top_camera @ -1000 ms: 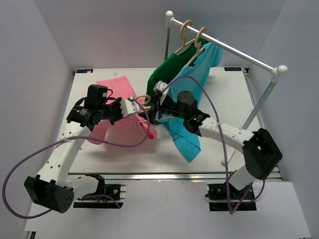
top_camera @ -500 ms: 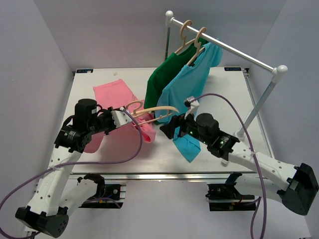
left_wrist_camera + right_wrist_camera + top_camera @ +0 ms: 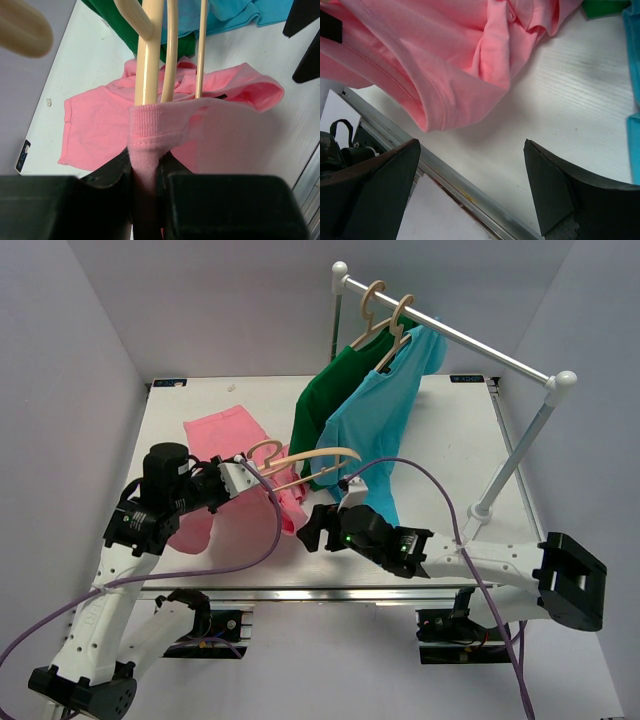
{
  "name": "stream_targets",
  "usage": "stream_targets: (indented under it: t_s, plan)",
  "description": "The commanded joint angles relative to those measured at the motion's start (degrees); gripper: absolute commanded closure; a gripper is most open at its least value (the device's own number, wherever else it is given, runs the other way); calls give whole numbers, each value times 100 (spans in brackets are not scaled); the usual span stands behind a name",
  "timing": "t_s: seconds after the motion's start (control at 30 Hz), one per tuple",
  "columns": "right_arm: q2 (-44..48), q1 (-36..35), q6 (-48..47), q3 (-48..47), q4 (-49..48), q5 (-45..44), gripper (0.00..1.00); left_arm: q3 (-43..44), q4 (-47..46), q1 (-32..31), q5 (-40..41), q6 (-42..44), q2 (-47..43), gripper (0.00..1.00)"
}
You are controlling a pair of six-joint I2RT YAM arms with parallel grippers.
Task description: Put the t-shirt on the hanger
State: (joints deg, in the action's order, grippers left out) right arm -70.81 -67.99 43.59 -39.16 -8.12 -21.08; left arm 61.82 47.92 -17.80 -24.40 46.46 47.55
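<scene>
Because its ribbed collar [image 3: 145, 131] is pinched and lifted, the t-shirt [image 3: 222, 428] sits in two parts. Most of the pink cloth lies spread on the left half of the worktop [image 3: 455, 445]. The neck end rises off it, and a fold droops toward the front edge.

The hanger [image 3: 312, 462] pokes out of that collar. Its pale arms and bottom bar run away from the grip and hang in the air above the cloth, with the hook curling back near the wrist. The neck opening seems to be gathered around one end of the hanger so the wood can be worked further into the shirt.

The left claw [image 3: 240, 476] is clamped on the collar. Since the hanger floats with no other support, the same pinch probably traps its end, though the cloth hides the contact. Holding both together keeps the neck hole and the hanger lined up.

The right claw [image 3: 312, 530] hovers low by the front edge of the worktop, jaws wide apart and empty. Its wrist view shows the drooping pink hem just ahead of the dark fingers [image 3: 380, 192]. My judgement is that it is posed to catch that loose cloth and draw it over the free arm of the hanger.

Behind them, a green shirt [image 3: 322, 405] and a blue shirt [image 3: 378, 425] hang from a white rail [image 3: 470, 340].
</scene>
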Motion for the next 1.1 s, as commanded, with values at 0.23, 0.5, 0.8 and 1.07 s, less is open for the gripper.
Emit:
stream_targets:
  t_s: [0.23, 0.5, 0.8, 1.07]
  plan:
    - [-531, -373, 465, -575, -558, -862, 11, 23, -134, 5, -214, -93, -193, 100]
    - [-1180, -400, 1088, -803, -394, -1416, 17, -39, -160, -4, -381, -321, -387, 100]
    - [-1041, -207, 1407, -207, -182, -2478, 99, -4, -125, 5, -355, -436, -457, 100]
    - [-189, 1179, 230, 583, -620, -2024, 100, 32, -90, 5, -363, -374, -413, 100]
